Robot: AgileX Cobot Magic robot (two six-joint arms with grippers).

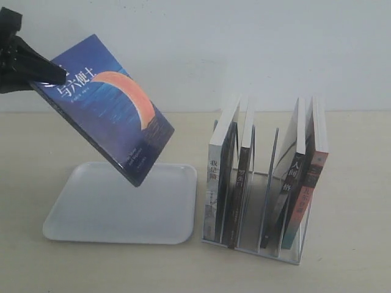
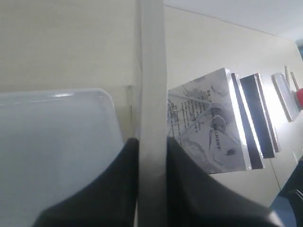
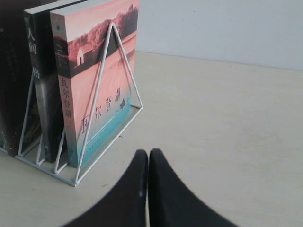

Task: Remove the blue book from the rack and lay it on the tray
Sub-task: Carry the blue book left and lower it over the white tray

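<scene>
**Blue book held over the tray, out of the rack**

From my remote station: the left gripper (image 1: pixel 56 74) clamps the blue book (image 1: pixel 110 116) by its upper corner, and the book hangs tilted, cover with the orange crescent facing the exterior camera. Its low corner points down over the tray (image 1: pixel 91 226), near the tray's far right side. I cannot tell whether that corner touches the tray.

In the left wrist view the two black fingers (image 2: pixel 124 165) press on either side of the book's pale page edge (image 2: pixel 152 71), so that gripper (image 2: pixel 151 144) is closed on the book. The tray (image 2: pixel 57 142) lies below on one side and the rack's books on the other.

The rack (image 1: pixel 250 250) stands on the table (image 1: pixel 354 183) just right of the tray. It holds two books in its left slots and two more – a black-spined book (image 1: pixel 292 177) and a red-spined book (image 1: pixel 308 195) – on its right.

The right gripper (image 3: pixel 147 153) hovers low beside the rack's (image 3: pixel 95 104) wire end, fingertips pressed together on nothing. It does not show in the exterior view.
</scene>
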